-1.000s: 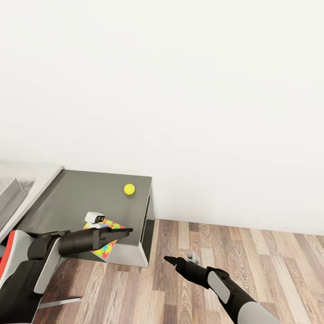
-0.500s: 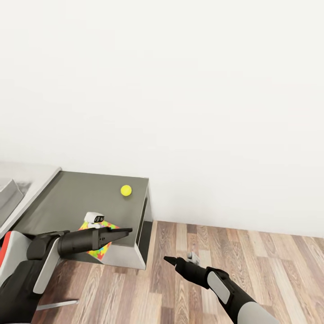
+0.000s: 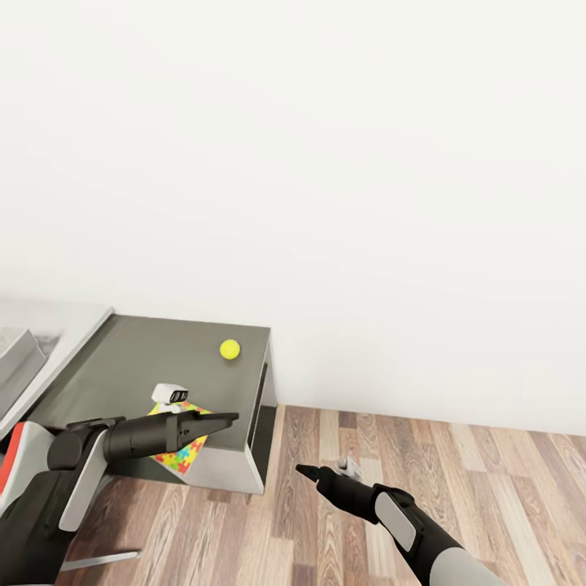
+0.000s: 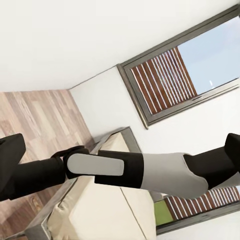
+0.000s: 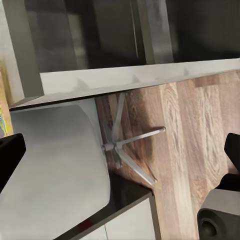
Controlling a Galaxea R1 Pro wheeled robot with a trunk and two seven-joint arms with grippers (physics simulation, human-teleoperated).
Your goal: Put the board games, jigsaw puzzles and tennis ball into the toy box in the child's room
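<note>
On the dark table (image 3: 122, 366), tennis ball (image 3: 229, 349), jigsaw puzzle (image 3: 181, 452) half hidden behind left gripper (image 3: 232, 418), both grippers open.

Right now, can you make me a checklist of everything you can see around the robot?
Surface: dark grey table, pale grey part at the left edge.
Job's things: tennis ball near the far right corner; jigsaw puzzle at the near edge, partly behind the left arm; toy box corner at far left.
On the left arm: small white camera.
End effectors: left end effector over the table's near edge; right end effector over the floor; both empty, jaws open.
Cables: nothing seen.
Surroundings: white wall, wood floor, bed, window, chair base.
</note>
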